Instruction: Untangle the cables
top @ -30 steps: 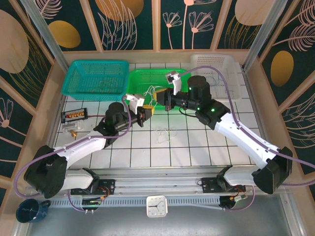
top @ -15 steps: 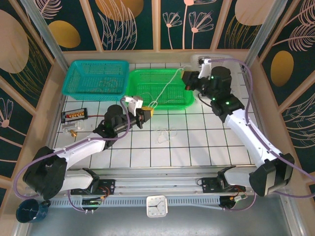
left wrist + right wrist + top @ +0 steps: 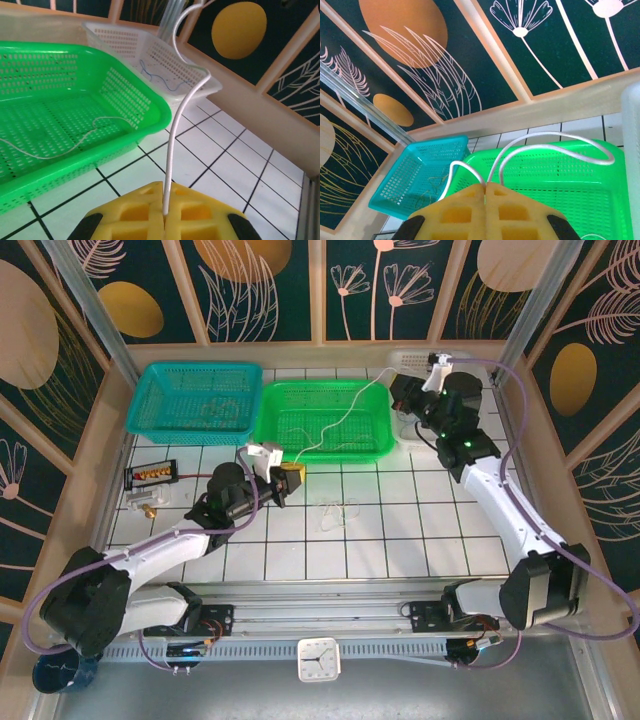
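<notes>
White tiles cover the bench [image 3: 400, 530], and 3 baskets sit along its far edge: the teal basket [image 3: 150, 405] to my left, the green basket [image 3: 370, 452] in the middle, and the white basket [image 3: 165, 60] to my right.

My left gripper [image 3: 164, 207] is well above the bench, just in front of the green basket's near-left corner. Its yellow pads are pressed together on one end of the white cable [image 3: 168, 150]. My right gripper [image 3: 485, 192] is raised between the green and white baskets at the far side. It is also closed hard on that cable, and 2 runs of it leave the pads, one curling left and one looping out to the right.

The relation that matters is the line between the 2 grips. The white cable rises from my left gripper and runs far and rightward, diagonally over the green basket, to my right gripper. It shows kinks and a bend, so I judge there is slack left. Any further separation should follow that same diagonal, and my right arm is the one placed to carry it on toward the white basket.

A small pale clump [image 3: 338, 512] lies on the tiles near my left gripper, clear of both grips. A pale strand [image 3: 100, 122] lies in the green basket and a blue strand [image 3: 160, 80] in the white one.
</notes>
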Motion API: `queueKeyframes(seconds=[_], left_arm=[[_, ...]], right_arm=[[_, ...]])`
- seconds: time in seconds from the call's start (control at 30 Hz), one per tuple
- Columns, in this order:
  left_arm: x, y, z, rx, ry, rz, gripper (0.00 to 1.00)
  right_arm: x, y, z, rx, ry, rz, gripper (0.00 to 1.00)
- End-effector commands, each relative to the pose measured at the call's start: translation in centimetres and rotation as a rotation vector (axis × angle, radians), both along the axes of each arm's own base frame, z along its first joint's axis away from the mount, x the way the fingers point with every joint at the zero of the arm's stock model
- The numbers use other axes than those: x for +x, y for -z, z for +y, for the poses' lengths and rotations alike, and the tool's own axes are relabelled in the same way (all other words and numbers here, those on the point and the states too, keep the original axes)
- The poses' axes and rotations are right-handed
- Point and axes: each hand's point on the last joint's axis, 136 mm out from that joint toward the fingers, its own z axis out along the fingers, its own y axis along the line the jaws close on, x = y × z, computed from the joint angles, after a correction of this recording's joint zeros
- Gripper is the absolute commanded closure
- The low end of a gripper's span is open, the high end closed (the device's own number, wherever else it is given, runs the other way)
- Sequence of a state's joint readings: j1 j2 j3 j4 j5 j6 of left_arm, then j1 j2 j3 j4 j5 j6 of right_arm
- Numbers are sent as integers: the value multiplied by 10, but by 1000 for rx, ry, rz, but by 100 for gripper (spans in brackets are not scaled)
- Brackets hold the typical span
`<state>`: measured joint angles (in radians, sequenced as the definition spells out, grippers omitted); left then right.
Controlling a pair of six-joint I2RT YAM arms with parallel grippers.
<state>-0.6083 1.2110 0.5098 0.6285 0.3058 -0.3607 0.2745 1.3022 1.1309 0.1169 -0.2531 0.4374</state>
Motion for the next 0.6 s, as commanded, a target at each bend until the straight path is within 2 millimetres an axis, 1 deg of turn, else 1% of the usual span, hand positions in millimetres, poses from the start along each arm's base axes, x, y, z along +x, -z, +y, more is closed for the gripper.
queueKeyframes(seconds=[0.0,0.07,0.17,0.3,0.43,0.57], left_arm=[[11,-8,15,-2,-114,-17,100],[20,-5,27,17,-204,-11,100],[31,-4,40,44,-296,-3,100],[49,-3,36,99,-312,19,100],[81,3,34,154,-345,75,100],[118,12,39,173,-386,133,100]], right_arm=[[4,-2,-1,20,3,-22,100],[4,3,-3,17,11,-15,100],[7,9,-2,21,2,-4,100],[17,23,11,27,-54,31,100],[30,46,26,42,-98,79,100],[46,76,43,36,-124,142,100]])
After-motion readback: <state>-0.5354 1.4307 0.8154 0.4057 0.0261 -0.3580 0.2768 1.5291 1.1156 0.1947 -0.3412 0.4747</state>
